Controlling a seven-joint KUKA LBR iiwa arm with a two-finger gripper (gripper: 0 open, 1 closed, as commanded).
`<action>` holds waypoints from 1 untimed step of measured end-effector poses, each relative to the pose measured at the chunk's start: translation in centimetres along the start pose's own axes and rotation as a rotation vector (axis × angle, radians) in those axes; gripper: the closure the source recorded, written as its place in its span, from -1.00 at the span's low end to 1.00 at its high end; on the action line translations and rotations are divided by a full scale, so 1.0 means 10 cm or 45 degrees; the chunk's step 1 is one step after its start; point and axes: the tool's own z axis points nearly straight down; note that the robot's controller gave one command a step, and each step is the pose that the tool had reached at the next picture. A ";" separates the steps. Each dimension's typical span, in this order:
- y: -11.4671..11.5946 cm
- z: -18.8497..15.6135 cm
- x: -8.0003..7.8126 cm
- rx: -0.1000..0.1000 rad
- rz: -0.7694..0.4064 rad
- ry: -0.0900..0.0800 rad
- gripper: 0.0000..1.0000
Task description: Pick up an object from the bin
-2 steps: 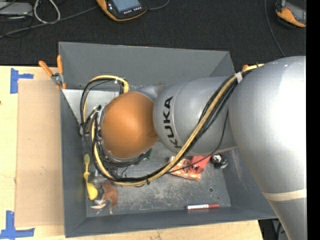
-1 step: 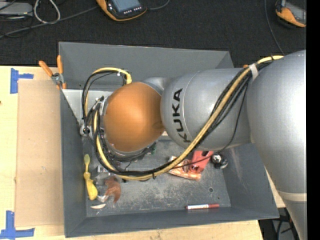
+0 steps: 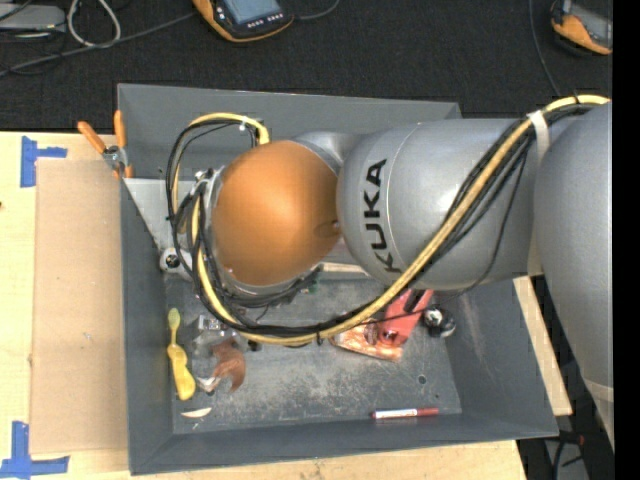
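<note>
From my seat, the pick looked begun but not finished. The gripper (image 3: 213, 356) hung low in the near-left corner of the bin (image 3: 300, 440), under the orange cover (image 3: 275, 213) on the wrist. The cover and cables hid most of it, so I could not tell whether it was spread or closed, or whether it had anything in it.

The things nearest it were a brown lump (image 3: 234, 367) just beside it and a yellow banana-shaped piece (image 3: 181, 371) on its other side, close to the left wall. I judged one of those two to be the target, more likely the brown lump, though I could not see contact.

A red pack (image 3: 398, 320) lay well apart under the forearm, and a pen (image 3: 405, 414) lay by the near wall.

As I read it, the grasp remained to be confirmed and the lift out of the bin was not yet done.
</note>
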 end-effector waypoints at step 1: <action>-0.01 -0.28 -0.01 0.002 0.001 -0.001 1.00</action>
